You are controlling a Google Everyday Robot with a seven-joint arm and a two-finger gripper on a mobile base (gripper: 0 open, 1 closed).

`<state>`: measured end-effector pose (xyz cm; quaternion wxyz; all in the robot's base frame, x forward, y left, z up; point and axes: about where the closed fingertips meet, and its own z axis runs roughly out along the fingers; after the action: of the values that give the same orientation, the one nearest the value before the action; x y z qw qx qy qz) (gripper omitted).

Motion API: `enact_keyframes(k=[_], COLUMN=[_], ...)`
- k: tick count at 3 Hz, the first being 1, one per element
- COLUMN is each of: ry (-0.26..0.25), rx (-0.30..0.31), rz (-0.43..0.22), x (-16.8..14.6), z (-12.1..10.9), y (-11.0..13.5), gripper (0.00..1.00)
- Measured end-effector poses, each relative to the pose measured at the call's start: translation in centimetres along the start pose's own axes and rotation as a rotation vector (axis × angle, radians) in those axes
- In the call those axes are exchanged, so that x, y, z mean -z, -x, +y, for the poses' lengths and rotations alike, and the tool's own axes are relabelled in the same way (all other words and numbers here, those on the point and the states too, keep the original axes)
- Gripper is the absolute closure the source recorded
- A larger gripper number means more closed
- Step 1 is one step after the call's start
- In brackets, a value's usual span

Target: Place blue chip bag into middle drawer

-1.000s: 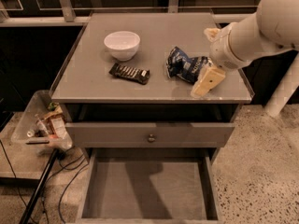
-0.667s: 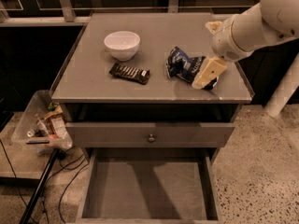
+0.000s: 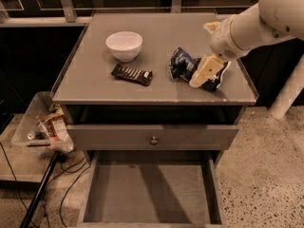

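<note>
The arm stretches from 2 o'clock, sloping down toward 8 o'clock over the right side of the table. Its end effector lies on the right half of the bag; it is released. The bag rests on the table, at 3 o'clock from the bar. The bowl shows its white inside and outside. At 6 o'clock the middle drawer stands open, showing bare grey floor. A bin at 9 o'clock holds packets.
</note>
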<state>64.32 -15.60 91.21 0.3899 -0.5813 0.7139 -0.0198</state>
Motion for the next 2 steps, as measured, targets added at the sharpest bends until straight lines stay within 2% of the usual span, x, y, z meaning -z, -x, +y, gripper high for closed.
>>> enact_keyframes(k=[1, 2], ry=[0.032, 0.043], rx=[-0.018, -0.034], rz=[0.005, 0.014], x=[-1.8, -2.9], z=[1.6, 2.0], y=[-0.5, -1.0], gripper=[0.00, 0.00])
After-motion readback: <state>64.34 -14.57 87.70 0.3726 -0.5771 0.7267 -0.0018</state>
